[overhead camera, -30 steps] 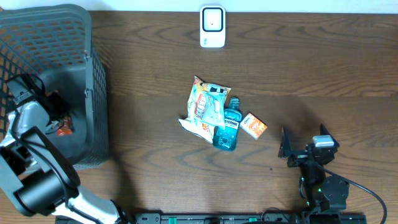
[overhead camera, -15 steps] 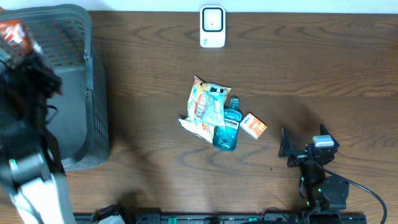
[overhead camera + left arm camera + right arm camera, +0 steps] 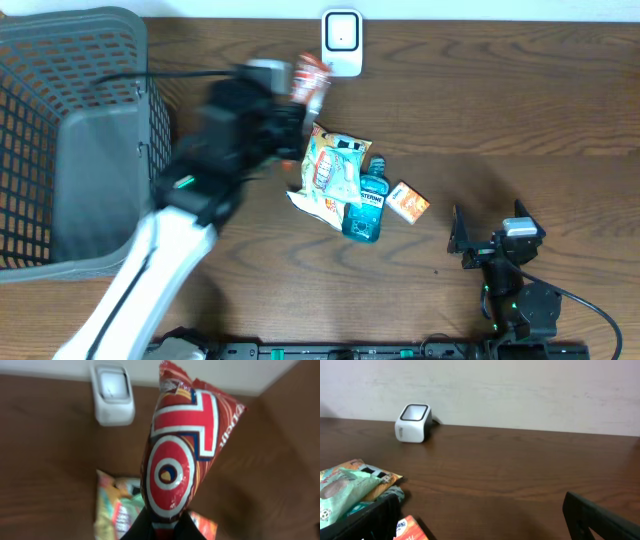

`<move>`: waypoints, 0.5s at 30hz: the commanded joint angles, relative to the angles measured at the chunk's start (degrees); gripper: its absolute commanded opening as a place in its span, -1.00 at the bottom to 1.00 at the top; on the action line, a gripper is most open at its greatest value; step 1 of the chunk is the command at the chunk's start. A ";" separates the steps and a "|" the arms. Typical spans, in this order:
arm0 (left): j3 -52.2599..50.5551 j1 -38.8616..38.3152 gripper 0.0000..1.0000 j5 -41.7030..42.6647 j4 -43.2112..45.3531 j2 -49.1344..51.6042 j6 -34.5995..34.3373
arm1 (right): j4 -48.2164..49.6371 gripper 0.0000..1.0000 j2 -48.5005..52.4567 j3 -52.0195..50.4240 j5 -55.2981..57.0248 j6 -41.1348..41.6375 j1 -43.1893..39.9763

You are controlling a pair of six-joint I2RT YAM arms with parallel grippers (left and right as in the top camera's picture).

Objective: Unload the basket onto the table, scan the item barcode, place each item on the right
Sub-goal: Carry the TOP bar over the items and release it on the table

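Snack bag (image 3: 180, 450) near the scanner (image 3: 113, 392)
Your left hand (image 3: 161, 525) pinched the bag; its barcode needed to face the scanner squarely.

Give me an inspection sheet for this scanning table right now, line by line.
Surface: dark wooden table, bare grain around the items.
Job's things: red foil snack bag held up near the white box-shaped barcode scanner.
Clutter: pale crinkled snack packet, blue mouthwash bottle, small orange carton bunched mid-table; grey mesh basket at left.
Grippers: left gripper shut on the red bag's end; right gripper open, empty.
Cables: black cable by the right arm's base.
Surroundings: plain pale wall.
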 commanded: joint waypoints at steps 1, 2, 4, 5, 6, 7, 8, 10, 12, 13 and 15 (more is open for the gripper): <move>-0.83 -4.74 -0.85 -3.15 6.49 10.49 -2.69 | -0.22 0.99 0.02 -0.07 -0.15 -0.85 -0.09; -0.83 -5.33 -0.85 -3.13 8.33 12.92 -5.14 | -0.22 0.99 0.02 -0.07 -0.15 -0.85 -0.09; -0.83 -7.32 -0.85 -2.54 13.73 20.61 -12.79 | -0.22 0.99 0.02 -0.07 -0.15 -0.85 -0.09; -0.83 -8.00 -0.85 -1.95 15.15 22.64 -13.60 | -0.22 0.99 0.02 -0.07 -0.15 -0.85 -0.09; -0.83 -8.85 -0.85 -0.92 16.92 24.90 -13.73 | -0.22 0.98 0.02 -0.07 -0.15 -0.85 -0.09; -0.81 -9.57 -0.85 -0.26 18.27 26.47 -13.75 | -0.22 0.99 0.02 -0.07 -0.15 -0.83 -0.09; -0.81 -10.40 -0.85 0.17 19.50 28.06 -13.79 | -0.22 0.98 0.02 -0.07 -0.15 -0.85 -0.09; -0.81 -11.85 -0.85 0.22 20.81 30.16 -13.92 | -0.22 0.98 0.02 -0.07 -0.15 -0.83 -0.09; -0.81 -13.00 -0.85 0.09 21.27 31.17 -13.90 | -0.22 0.98 0.02 -0.07 -0.15 -0.85 -0.09; -0.81 -13.49 -0.85 0.07 21.24 31.34 -13.90 | -0.22 0.99 0.02 -0.07 -0.15 -0.85 -0.09; -0.81 -14.16 -0.84 0.04 21.33 31.36 -13.88 | -0.22 0.99 0.02 -0.07 -0.15 -0.85 -0.09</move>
